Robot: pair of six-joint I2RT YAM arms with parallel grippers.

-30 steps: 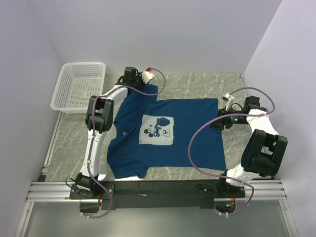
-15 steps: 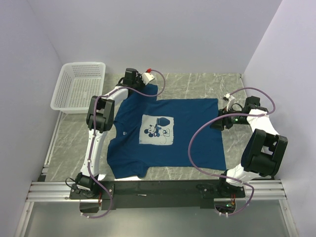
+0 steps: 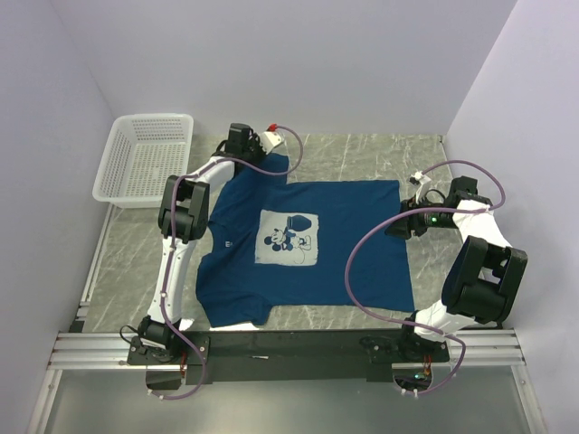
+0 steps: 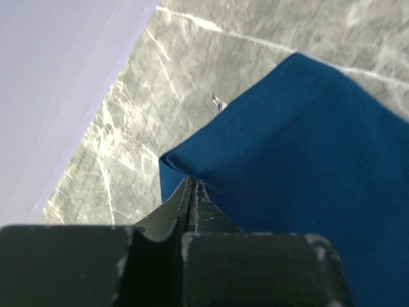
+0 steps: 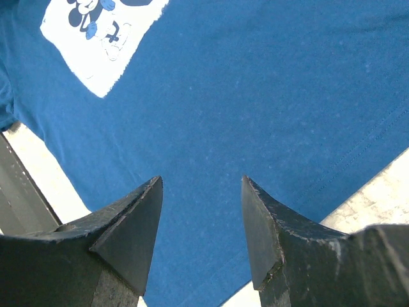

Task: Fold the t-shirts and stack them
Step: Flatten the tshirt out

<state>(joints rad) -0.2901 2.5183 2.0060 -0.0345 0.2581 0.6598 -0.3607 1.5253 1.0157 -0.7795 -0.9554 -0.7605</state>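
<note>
While the t-shirt [image 3: 308, 244] lies flat on the surface [image 3: 362, 158], print up, the left hand [image 4: 190, 187] is closed tight, pinching a far corner of it. The right hand [image 5: 201, 180] hangs over its other side, fingers apart, holding nothing. A basket [image 3: 152, 118] sits far left.

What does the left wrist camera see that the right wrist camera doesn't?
Only the left wrist view: the left gripper pinched shut on the t-shirt edge, and the pale wall. Only the right wrist view: the cartoon-mouse print and the open right gripper over the cloth. Both: the navy t-shirt and the marble table.
</note>
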